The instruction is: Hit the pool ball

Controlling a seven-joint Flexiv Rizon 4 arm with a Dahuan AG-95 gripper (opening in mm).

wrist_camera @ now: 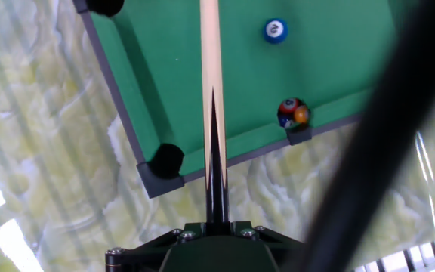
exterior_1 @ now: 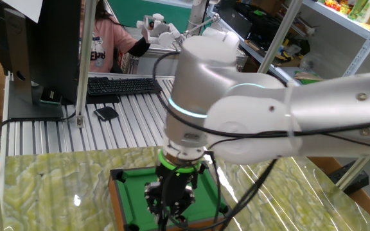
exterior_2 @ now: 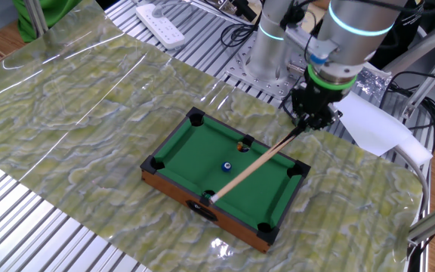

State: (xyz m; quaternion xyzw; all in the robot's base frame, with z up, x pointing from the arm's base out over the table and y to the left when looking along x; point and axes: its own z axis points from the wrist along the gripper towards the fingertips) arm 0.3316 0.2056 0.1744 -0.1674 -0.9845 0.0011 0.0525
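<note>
**Cue held over a toy pool table, blue ball waiting mid-felt**

One small blue ball with a pale spot sits on the green felt, about the middle of the table and clear of every cushion. In the hand view the ball lies to the right of the cue line, not on it. It looks hard, smooth and very light, so it should roll freely at a slight tap and skid away if clipped off-centre. It is not meant to be grasped; the cue tip should meet it square on its side.

Several balls of different colours rest in the side pocket at the long rail nearer the arm.

One thin wooden cue slants down across the table, its tip low near the front rail, just past the blue ball and beside it rather than touching. Its dark butt runs up into the gripper, which is clamped on the cue's upper end.

The table is a single miniature one, wood-framed, with six black pockets: four at the corners and two at the long sides. It stands on a green marbled mat. One robot arm reaches over it
</note>
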